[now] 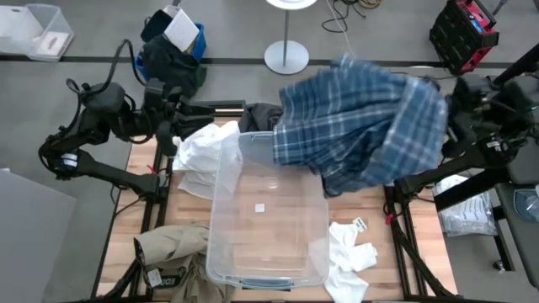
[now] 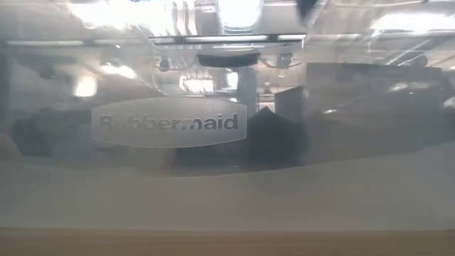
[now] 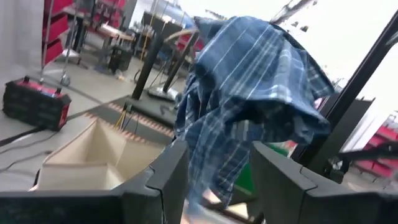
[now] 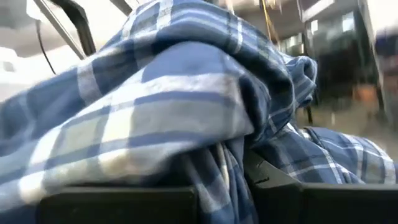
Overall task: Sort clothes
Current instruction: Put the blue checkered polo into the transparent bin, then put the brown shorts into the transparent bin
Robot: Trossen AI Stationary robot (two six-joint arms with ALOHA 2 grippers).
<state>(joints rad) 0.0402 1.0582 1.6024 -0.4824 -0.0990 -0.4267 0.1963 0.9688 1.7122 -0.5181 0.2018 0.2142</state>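
sorting looks barely begun: the bin (image 1: 268,223) holds nothing, the right gripper (image 4: 236,163) grasps the plaid shirt (image 1: 362,126) aloft over its far right corner, other clothes lie around it, and the left gripper (image 3: 217,186) waits released beside it.

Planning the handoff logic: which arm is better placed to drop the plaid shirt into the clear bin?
Right. The right gripper is shut on the plaid shirt, which hangs over the clear bin's far right corner. The left gripper is open, empty, off the bin's far left side.
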